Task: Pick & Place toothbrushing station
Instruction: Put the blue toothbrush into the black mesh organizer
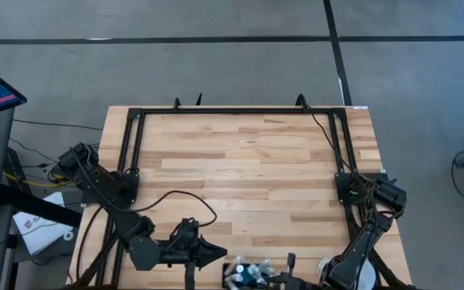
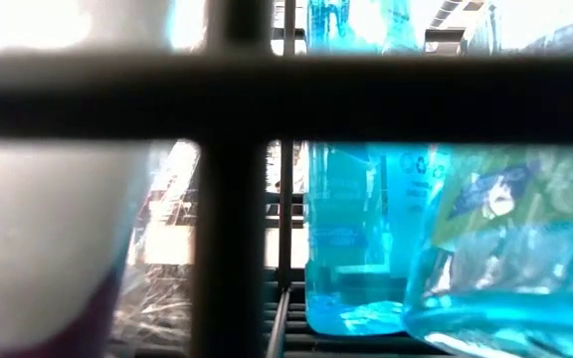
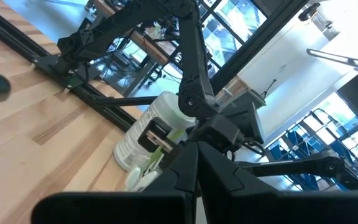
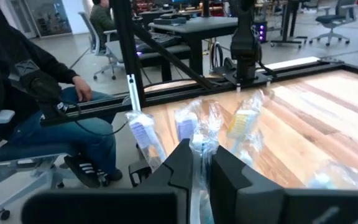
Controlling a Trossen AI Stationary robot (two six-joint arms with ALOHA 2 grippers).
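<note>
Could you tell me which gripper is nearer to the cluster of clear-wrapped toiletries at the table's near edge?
The right gripper is nearer: it pinches clear wrapping among the clear-wrapped toiletries. The left gripper, shut, sits just beside the cluster on its left.

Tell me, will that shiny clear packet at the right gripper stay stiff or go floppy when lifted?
The clear wrapped packet between the right gripper's fingers looks thin and crinkly, but it will probably stay mostly stiff, with only the film end floppy. It seems light, mostly film around something slim. The shiny film might slip in a loose pinch.
</note>
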